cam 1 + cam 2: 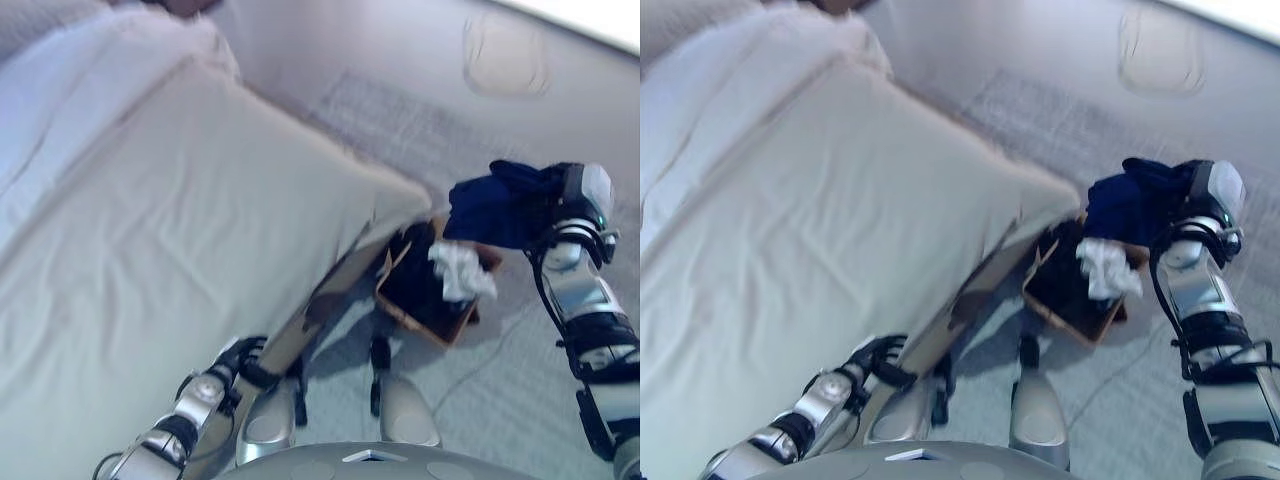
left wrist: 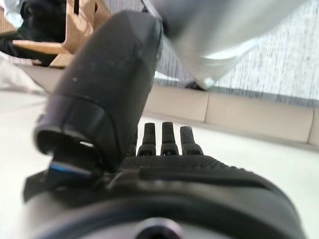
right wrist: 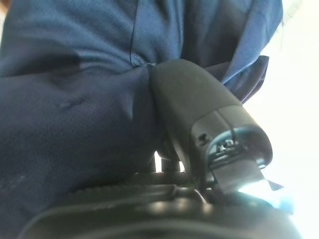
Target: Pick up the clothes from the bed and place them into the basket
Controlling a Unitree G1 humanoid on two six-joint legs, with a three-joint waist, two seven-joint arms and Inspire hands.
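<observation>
My right hand (image 3: 199, 124) is shut on a dark blue garment (image 1: 495, 210), its thumb pressed into the cloth (image 3: 75, 74). It holds the garment in the air just above and to the right of the wooden basket (image 1: 440, 325). The basket stands on the floor by the bed's corner and holds dark clothes (image 1: 415, 280) with a white cloth (image 1: 462, 270) on top. My left hand (image 1: 240, 362) hangs low beside the bed's edge, fingers straight (image 2: 169, 139) and empty. The bed (image 1: 150, 230) has a plain cream cover.
The bed's corner (image 1: 410, 195) juts toward the basket. A grey carpet (image 1: 500, 400) lies around the basket and to the right. A round pale shape (image 1: 505, 55) sits on the wall at the far side.
</observation>
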